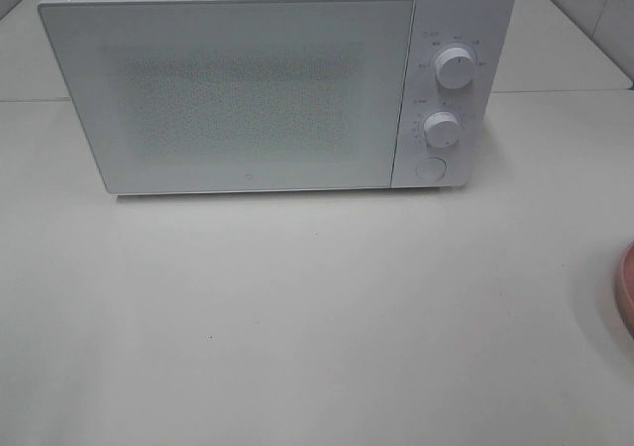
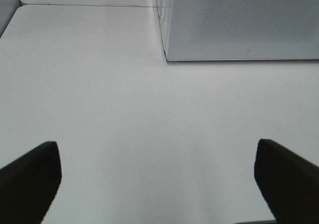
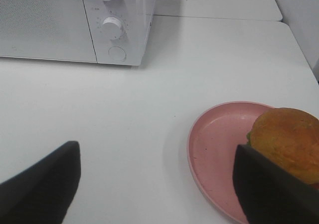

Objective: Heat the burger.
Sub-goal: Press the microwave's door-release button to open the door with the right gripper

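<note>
One white microwave stands at the back of a white bench, its door shut. Its control panel carries two round knobs, one above the other, with one round button beneath them. There is one pink plate, which lies at the bench's right edge. One burger sits on the plate, off its centre, towards the rim.

There are two hands, and both are spread wide and hold nothing. The right hand hangs over the plate's near rim. The burger lies just beyond one dark finger, which covers part of it; whether they touch cannot be told. The left hand hovers over bare bench, well apart from the burger.

The burger stands upright, bun top up; being round, it has no long axis.
</note>
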`<state>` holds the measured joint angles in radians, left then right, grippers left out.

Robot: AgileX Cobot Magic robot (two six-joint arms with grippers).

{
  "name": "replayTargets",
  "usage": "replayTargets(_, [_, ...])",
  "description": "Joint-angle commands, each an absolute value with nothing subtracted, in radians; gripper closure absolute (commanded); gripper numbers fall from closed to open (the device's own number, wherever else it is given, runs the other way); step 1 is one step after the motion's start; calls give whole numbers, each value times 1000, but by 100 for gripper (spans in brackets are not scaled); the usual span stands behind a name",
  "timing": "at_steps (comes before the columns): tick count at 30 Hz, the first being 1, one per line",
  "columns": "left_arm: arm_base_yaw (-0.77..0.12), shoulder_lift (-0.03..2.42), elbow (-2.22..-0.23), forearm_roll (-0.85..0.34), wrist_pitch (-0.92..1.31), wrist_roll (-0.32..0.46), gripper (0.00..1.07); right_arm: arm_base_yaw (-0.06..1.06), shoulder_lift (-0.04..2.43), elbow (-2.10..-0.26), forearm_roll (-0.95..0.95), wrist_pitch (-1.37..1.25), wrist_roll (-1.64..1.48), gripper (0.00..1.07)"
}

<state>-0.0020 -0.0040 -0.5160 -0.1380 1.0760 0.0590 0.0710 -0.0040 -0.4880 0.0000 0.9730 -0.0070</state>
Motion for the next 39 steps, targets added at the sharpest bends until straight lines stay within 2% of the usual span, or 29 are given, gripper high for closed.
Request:
replayTargets(1, [-2,-18,-519,-140,1074,61,9,67,-39,-490,-9,960,-7,31])
replayTargets(8, [-2,-18,-519,-140,1074,61,9,67,18,-502,-8,945,0,31])
replayTargets(15, [-2,-18,-519,-140,1074,61,9,67,193,-517,-12,869,0,31])
replayTargets(22, [-2,-18,-519,-140,1074,61,9,67,367,-496,-15,599,-8,31])
replayTargets(39, [-2,-18,-519,-140,1074,61,9,67,711,-494,-23,216,-11,31])
